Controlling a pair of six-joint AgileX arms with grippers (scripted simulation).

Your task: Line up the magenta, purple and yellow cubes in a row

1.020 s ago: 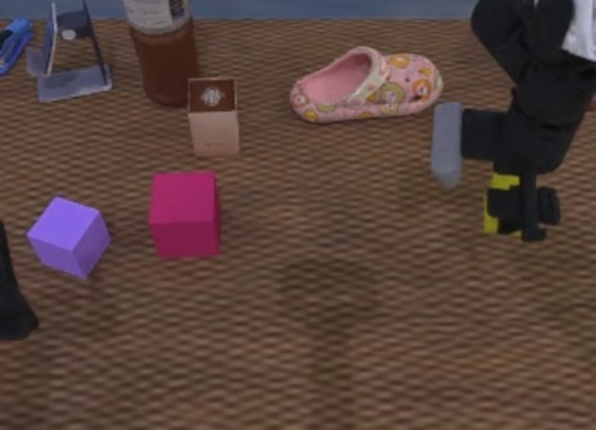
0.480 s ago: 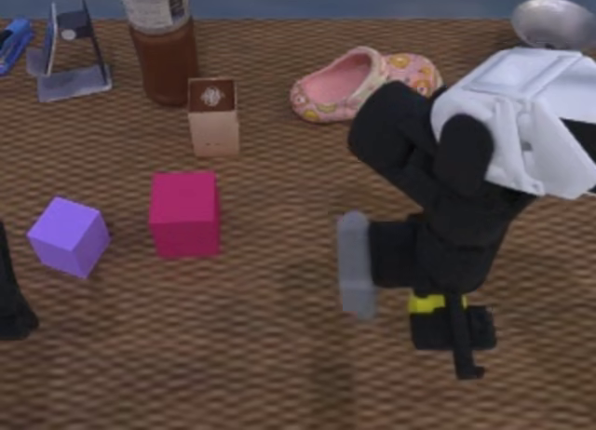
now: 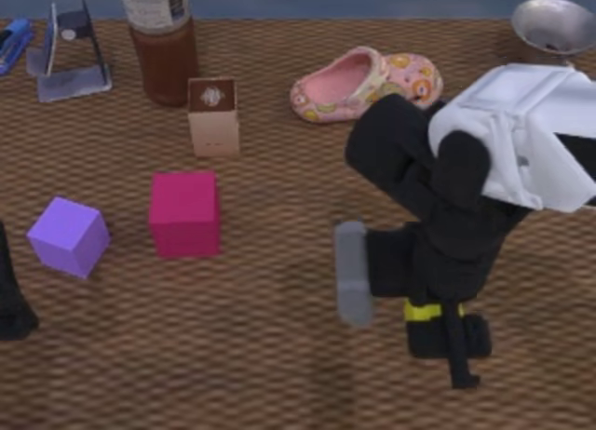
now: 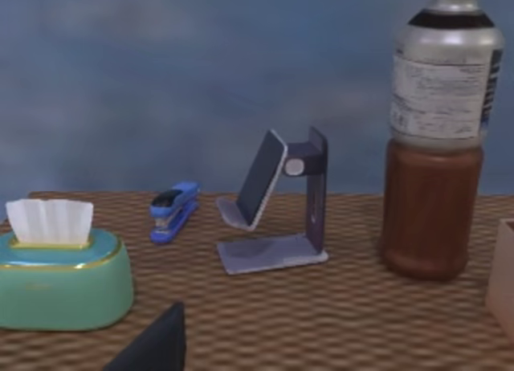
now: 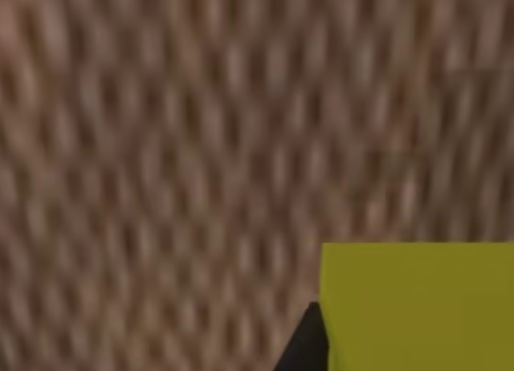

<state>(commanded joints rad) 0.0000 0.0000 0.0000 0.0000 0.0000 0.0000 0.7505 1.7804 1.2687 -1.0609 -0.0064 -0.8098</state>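
The magenta cube [image 3: 184, 213] rests on the woven mat left of centre. The purple cube [image 3: 68, 235] lies to its left, turned a little and apart from it. My right gripper [image 3: 438, 335] hangs over the front right of the mat, shut on the small yellow cube [image 3: 424, 311], which shows as a thin strip under the black wrist. In the right wrist view the yellow cube [image 5: 418, 307] sits against one dark fingertip [image 5: 309, 339] just above the mat. My left gripper [image 3: 11, 304] is parked at the left edge, open, with one fingertip [image 4: 157, 343] showing.
A tan carton [image 3: 213, 116] stands behind the magenta cube. Along the back are a brown bottle [image 3: 161, 39], a phone stand [image 3: 70, 53], a blue stapler [image 3: 11, 41], a pink shoe [image 3: 365, 83] and a metal bowl [image 3: 551, 25]. A tissue box [image 4: 60, 275] shows in the left wrist view.
My right arm has carried the yellow cube from the right side toward the front and to the left, then nearly stopped. The other cubes and the left arm have not moved.
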